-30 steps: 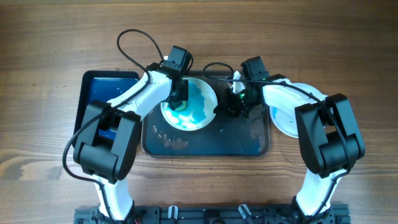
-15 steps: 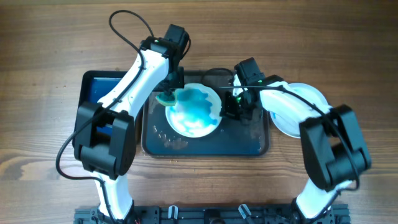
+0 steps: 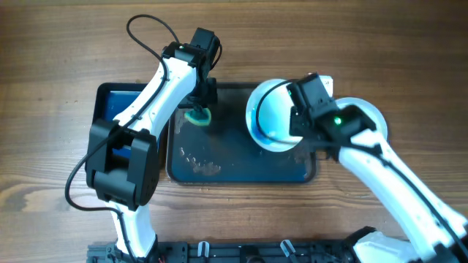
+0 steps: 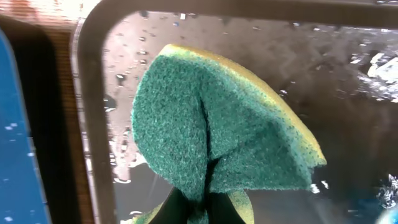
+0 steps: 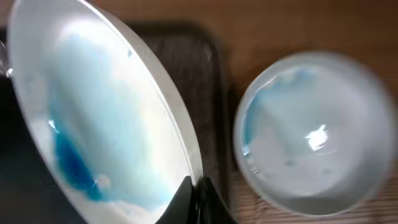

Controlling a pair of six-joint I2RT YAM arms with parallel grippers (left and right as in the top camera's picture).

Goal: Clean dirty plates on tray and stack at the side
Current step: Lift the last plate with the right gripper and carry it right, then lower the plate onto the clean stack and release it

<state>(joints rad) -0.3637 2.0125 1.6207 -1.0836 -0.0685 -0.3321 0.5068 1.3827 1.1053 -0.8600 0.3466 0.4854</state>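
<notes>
My right gripper is shut on the rim of a white plate with a faint blue smear and holds it tilted above the right part of the dark tray. In the right wrist view the held plate fills the left and a white plate with blue smears lies on the wood to the right; the same plate shows in the overhead view. My left gripper is shut on a green and yellow sponge over the tray's wet back left corner.
A blue tray or bin lies left of the dark tray. Water drops and smears lie on the dark tray's floor. Cables loop behind both arms. Wooden table all round.
My right gripper has lifted the plate off the tray, tilted it and carried it right. My left gripper has lifted the sponge at the tray's back left corner.
</notes>
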